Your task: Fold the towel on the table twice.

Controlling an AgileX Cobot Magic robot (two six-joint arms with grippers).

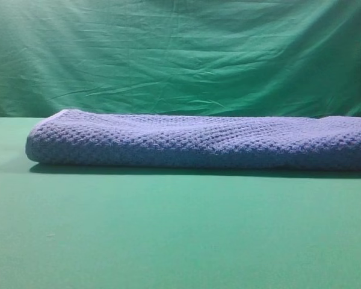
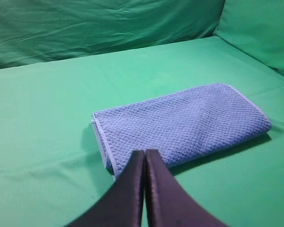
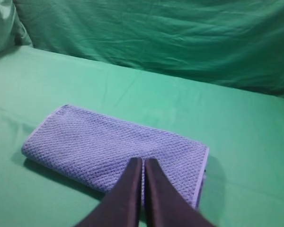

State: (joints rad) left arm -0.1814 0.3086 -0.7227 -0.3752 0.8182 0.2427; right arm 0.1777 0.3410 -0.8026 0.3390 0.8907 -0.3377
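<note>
Towel: blue-grey waffle weave, lying folded in a thick flat bundle on the table, pale hem showing at one short end; layer count you cannot confirm from here.

Left gripper: jaws pressed together, holding nothing, poised above the hemmed end.

Right gripper: likewise closed and empty, above the opposite end.

Risks, as you should judge them: a descent with closed tips would drag or rumple the top layer; any nudge at the hemmed corner could spring the stacked layers apart.
</note>
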